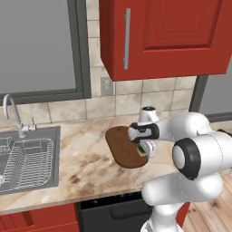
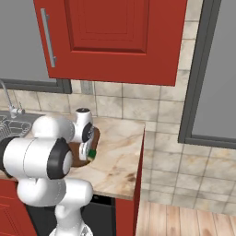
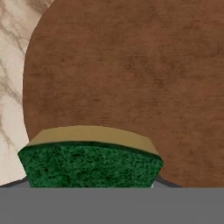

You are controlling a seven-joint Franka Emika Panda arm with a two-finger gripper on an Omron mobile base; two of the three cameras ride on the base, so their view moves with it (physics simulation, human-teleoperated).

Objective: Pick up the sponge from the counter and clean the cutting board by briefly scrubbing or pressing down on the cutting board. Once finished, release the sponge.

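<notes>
The two-finger gripper is clamped on the small rectangular sponge, dark green face with a yellow layer behind it, which sits right between the jaws over the flat dark brown oval wooden cutting board; whether the sponge touches the wood I cannot tell. The board lies on the beige marble-patterned stone counter, near its right end. To the left sits a steel sink with a wire rack; beyond, a beige tiled wall and red cabinet
</notes>
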